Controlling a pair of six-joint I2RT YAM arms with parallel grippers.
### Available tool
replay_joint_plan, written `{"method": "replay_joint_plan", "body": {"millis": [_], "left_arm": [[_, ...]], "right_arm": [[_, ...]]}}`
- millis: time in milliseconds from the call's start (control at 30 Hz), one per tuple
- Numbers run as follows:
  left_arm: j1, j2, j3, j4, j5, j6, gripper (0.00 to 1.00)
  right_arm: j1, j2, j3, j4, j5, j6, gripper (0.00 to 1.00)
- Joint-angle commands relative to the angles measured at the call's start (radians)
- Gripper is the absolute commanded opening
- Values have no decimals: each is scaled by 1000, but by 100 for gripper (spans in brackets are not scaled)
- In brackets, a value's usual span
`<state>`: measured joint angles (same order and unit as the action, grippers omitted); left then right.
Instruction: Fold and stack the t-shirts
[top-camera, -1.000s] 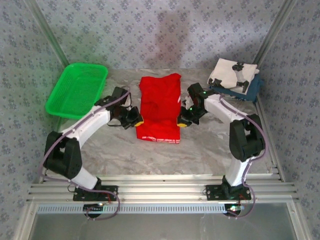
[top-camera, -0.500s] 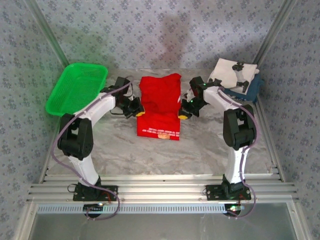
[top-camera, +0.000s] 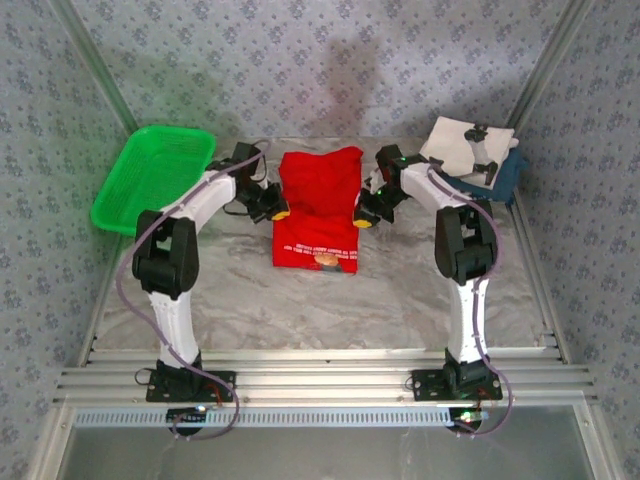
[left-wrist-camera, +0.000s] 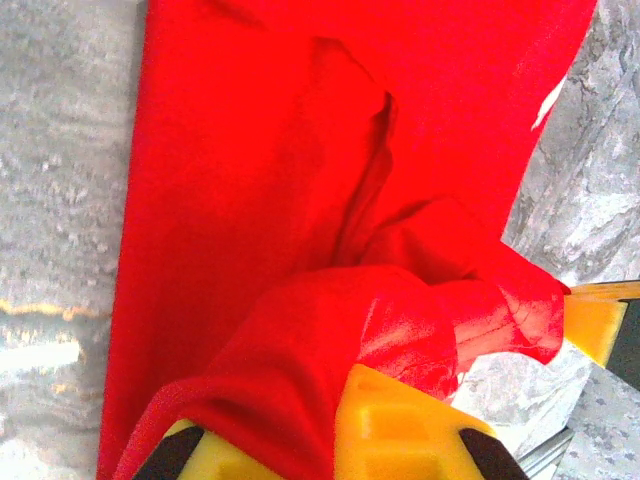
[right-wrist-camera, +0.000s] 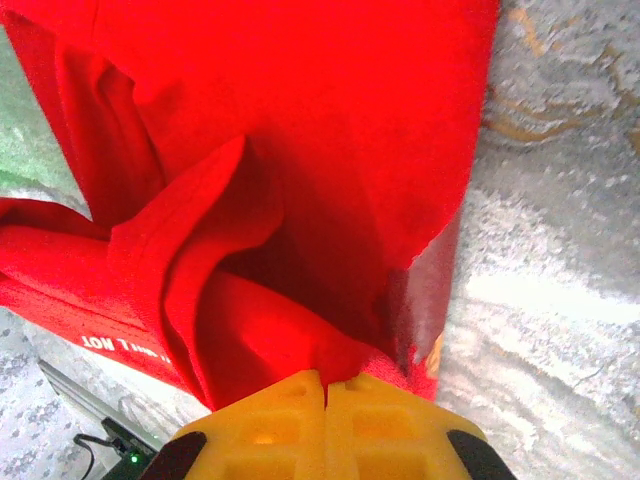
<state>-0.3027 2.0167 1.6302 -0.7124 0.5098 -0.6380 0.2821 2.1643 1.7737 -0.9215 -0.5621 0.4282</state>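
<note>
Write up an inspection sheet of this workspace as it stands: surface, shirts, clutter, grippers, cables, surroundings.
Surface: grey marbled table; no spills seen.
Job's things: red t-shirt at centre, partly folded, its side edges bunched up; white t-shirt with black marks folded on top of the navy t-shirt at far right.
Clutter: green mesh basket at far left, apart from the shirts.
Grippers: left gripper and right gripper each shut on a side of the red t-shirt.
Cables: purple cable loops along the left arm; wires at the bases.
Surroundings: patterned cloth walls; metal rails at the near edge.
</note>
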Motion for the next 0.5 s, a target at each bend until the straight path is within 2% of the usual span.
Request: {"method": "replay_joint_plan", "body": {"millis": [0, 333, 400, 433, 467], "left_arm": [[10, 52, 74, -29, 20, 39, 3], [28, 185, 165, -21, 26, 46, 6], [37, 207, 192, -13, 28, 35, 13], [40, 222, 214, -13, 30, 29, 21], [43, 236, 245, -16, 34, 21, 29]], "right_arm": [[-18, 40, 35, -38, 19, -9, 0], [-42, 154, 110, 14, 3, 25, 0], [-49, 180, 136, 40, -11, 58, 2], [-52, 193, 157, 49, -19, 76, 6], [-56, 210, 180, 60, -29, 96, 18]]}}
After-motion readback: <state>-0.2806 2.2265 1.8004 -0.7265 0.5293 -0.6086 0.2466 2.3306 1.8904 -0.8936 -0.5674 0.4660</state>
